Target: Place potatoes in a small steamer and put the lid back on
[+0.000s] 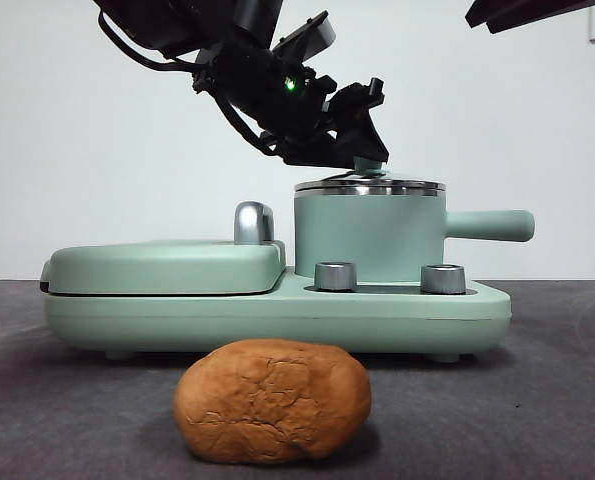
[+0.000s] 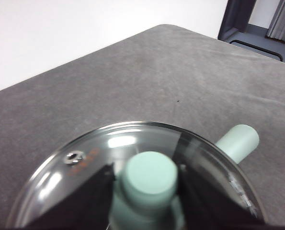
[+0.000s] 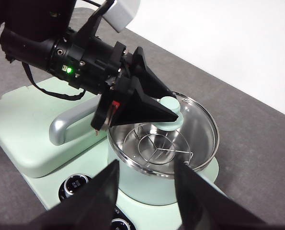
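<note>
The large orange-brown bread roll (image 1: 270, 400) lies on the dark table in front of the appliance, apart from both grippers. The mint small steamer (image 1: 369, 235) stands on the base, its straight handle (image 1: 492, 225) pointing right. The clear glass lid (image 1: 369, 186) sits at its steel rim. My left gripper (image 1: 370, 160) reaches down from the upper left and is closing on the lid's mint knob (image 2: 149, 170). The glass lid (image 2: 85, 165) spreads around that knob in the left wrist view. My right gripper (image 3: 144, 191) hangs open above the appliance's front, holding nothing.
A flat mint griddle cover (image 1: 167, 265) with a chrome handle (image 1: 252, 222) lies left of the pot on the same base (image 1: 277, 312). Two steel dials (image 1: 335, 276) sit on the base's front. A steel rack (image 3: 154, 146) shows inside the pot.
</note>
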Robot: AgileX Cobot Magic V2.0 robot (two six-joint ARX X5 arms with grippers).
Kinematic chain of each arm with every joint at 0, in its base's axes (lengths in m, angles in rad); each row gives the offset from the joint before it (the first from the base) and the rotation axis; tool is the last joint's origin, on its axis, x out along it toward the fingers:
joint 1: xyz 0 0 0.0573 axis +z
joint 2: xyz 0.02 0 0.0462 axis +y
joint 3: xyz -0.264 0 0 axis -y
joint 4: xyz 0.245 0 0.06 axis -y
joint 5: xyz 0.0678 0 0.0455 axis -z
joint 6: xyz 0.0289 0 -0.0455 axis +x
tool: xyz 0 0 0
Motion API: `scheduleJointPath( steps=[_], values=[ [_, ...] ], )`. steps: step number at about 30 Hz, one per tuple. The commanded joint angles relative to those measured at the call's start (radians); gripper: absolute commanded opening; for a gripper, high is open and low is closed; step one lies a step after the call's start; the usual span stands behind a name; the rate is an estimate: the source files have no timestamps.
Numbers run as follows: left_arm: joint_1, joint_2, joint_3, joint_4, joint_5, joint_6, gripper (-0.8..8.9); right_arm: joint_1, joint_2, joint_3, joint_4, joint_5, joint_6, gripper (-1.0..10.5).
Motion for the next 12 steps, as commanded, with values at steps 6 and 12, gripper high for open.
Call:
scheduleJointPath(
  steps=[6,12],
  values=[
    [-0.008,0.026,0.026,-0.041,-0.003,0.01,0.13,0.006,0.004,0.016,0.012,0.003,0.013,1.8],
    [-0.013,0.022,0.026,-0.037,-0.003,0.077,0.14,0.006,0.004,0.016,0.011,0.003,0.013,1.8]
  ],
)
